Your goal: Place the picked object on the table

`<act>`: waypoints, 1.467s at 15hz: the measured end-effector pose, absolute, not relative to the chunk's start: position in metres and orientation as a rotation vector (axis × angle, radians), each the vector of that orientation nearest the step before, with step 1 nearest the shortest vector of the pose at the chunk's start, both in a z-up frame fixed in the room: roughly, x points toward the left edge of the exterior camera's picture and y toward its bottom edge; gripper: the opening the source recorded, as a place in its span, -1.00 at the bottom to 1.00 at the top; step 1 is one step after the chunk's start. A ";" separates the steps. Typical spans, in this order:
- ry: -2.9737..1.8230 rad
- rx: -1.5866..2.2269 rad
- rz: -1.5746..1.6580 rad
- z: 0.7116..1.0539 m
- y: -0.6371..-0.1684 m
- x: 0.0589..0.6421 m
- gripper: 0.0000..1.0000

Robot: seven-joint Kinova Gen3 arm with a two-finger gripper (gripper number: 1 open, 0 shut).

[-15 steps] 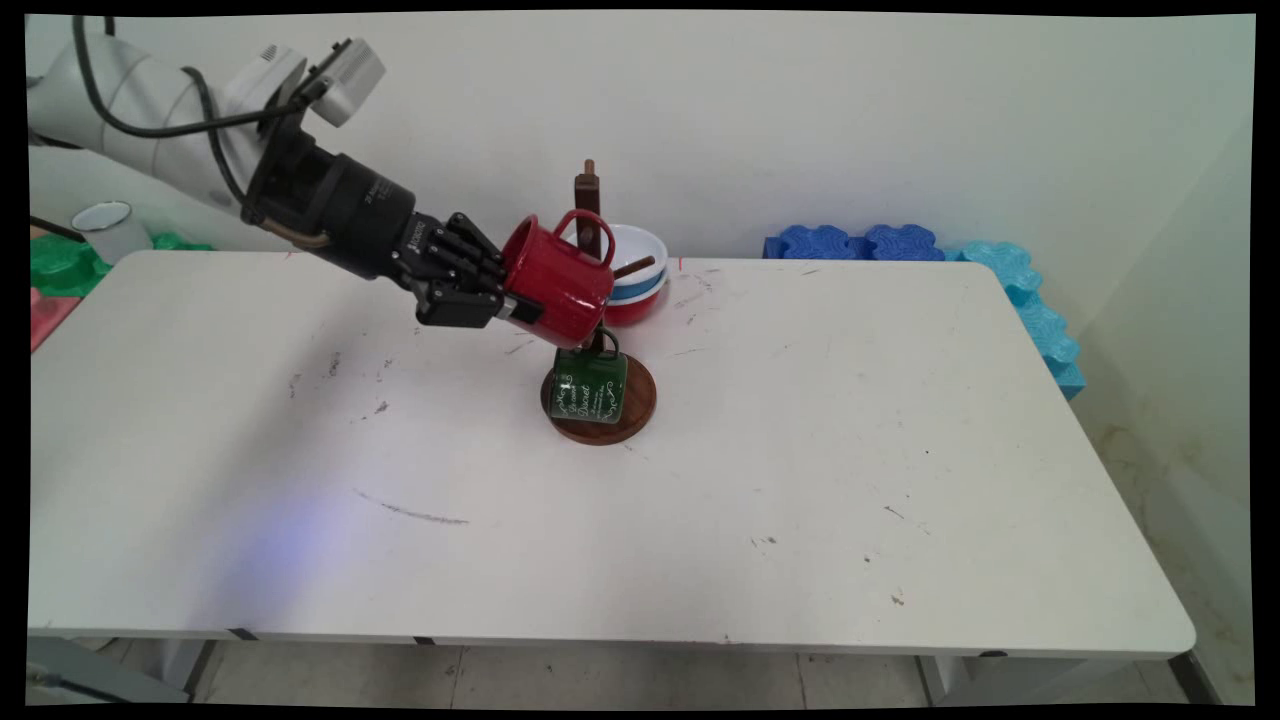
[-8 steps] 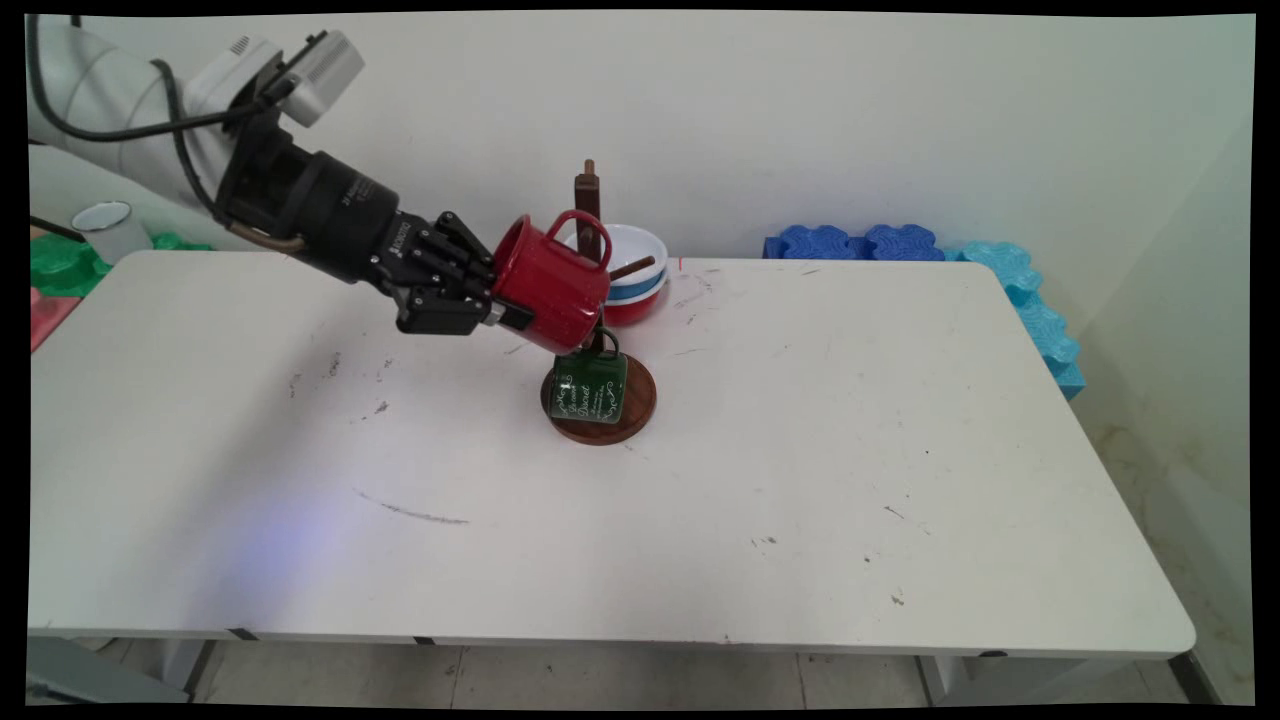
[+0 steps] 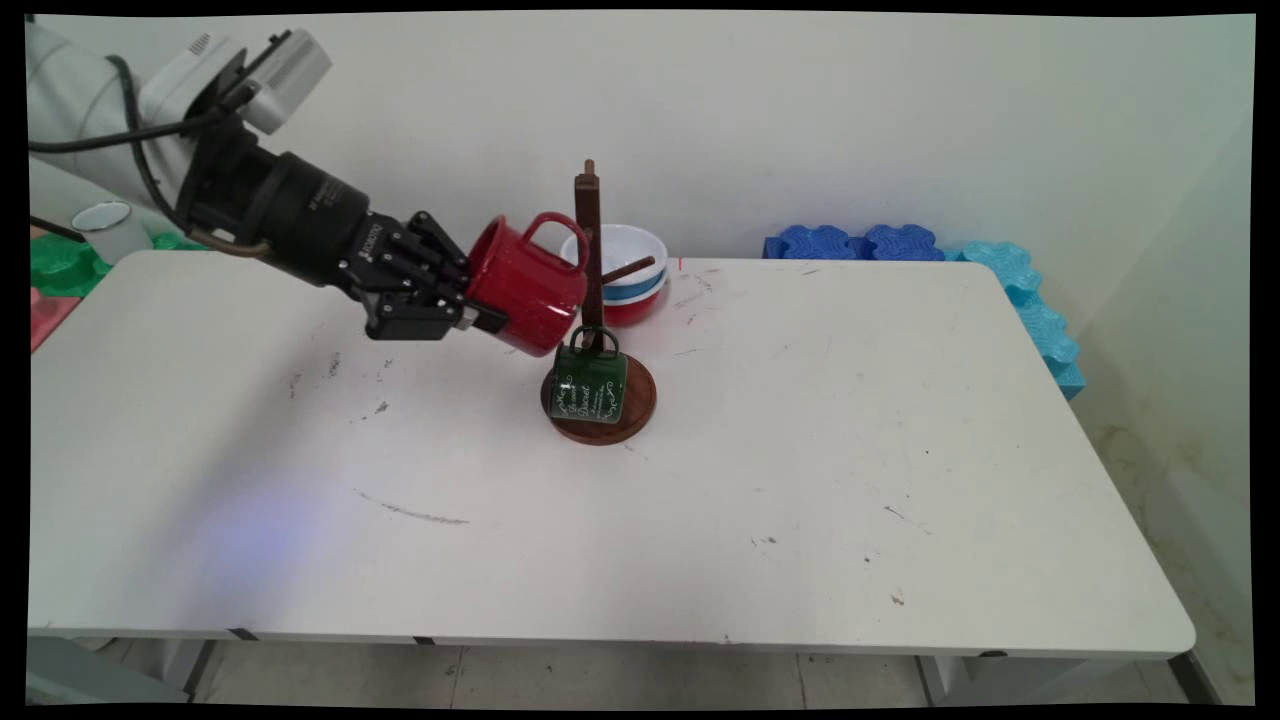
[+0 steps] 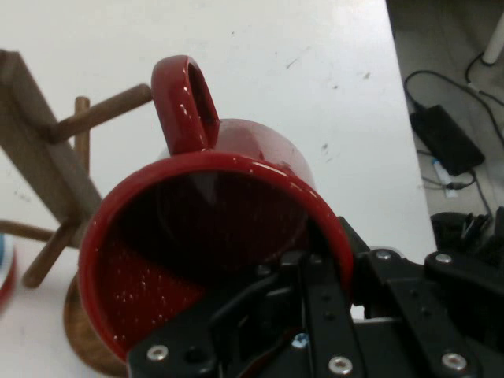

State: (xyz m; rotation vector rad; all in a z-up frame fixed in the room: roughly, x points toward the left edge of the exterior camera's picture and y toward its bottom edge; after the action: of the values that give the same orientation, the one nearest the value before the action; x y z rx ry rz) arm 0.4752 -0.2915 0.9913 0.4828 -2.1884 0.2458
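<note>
My gripper [image 3: 480, 312] is shut on the rim of a red mug [image 3: 528, 285], which it holds tilted in the air just left of a wooden mug tree [image 3: 588, 235]. The mug's handle points up toward the tree's post. In the hand view the red mug [image 4: 213, 236] fills the middle, its mouth toward the camera, one finger inside and one outside its wall; my gripper [image 4: 315, 260] pinches the rim. A peg of the mug tree [image 4: 98, 114] lies left of the handle. A green mug [image 3: 588, 385] hangs low on the tree above its round base [image 3: 640, 400].
Stacked bowls [image 3: 630, 275] stand behind the tree. Blue foam pieces [image 3: 860, 242] line the table's far right edge and corner. A white cup [image 3: 108, 228] and green foam [image 3: 60, 262] sit off the table's far left. The table [image 3: 800, 480] stretches right and toward the front.
The gripper has drawn back to the left with the red mug, whose handle has come away from the tree's post and pegs. The green mug has not moved.
</note>
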 end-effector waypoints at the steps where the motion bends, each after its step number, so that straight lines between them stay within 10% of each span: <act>1: -2.197 0.486 0.258 0.992 -0.290 0.479 -1.00; 22: -2.412 0.563 0.526 0.966 -0.290 0.566 -1.00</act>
State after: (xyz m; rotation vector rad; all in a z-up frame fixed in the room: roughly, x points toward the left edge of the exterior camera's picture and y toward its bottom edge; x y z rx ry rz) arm 0.5660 -0.2903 0.9661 0.5626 -2.4118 0.5262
